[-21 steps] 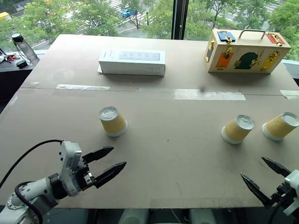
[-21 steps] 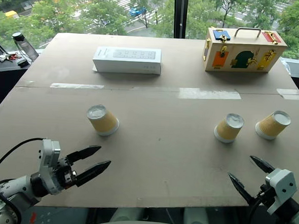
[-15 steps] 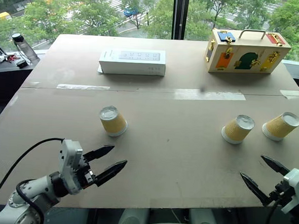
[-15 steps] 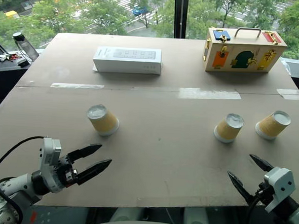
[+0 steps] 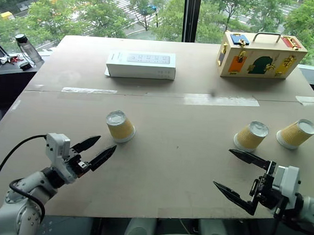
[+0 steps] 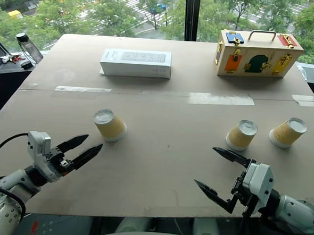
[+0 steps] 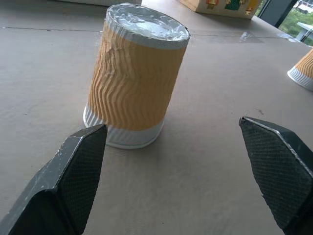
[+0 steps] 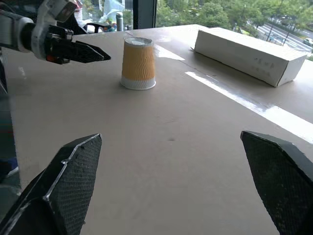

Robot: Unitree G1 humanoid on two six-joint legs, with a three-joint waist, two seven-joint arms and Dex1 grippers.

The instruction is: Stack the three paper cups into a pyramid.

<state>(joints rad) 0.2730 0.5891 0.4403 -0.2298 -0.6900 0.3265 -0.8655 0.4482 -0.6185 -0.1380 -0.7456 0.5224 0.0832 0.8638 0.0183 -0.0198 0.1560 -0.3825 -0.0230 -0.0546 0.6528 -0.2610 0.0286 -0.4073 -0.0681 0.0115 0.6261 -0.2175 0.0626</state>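
Facing left cup (image 7: 137, 78) closely, left wrist view; head views add white box (image 5: 141, 65).

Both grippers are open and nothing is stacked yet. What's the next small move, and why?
Probably ease the left gripper forward around the lone left cup. That cup stands upside down just ahead of its open fingers, nothing is between them, and the left wrist view shows it nearly framed. The other two cups sit apart on the right, near the open right gripper.

Head eyes overlook table (image 5: 170, 166); wrist views low, share left cup (image 7: 137, 78)
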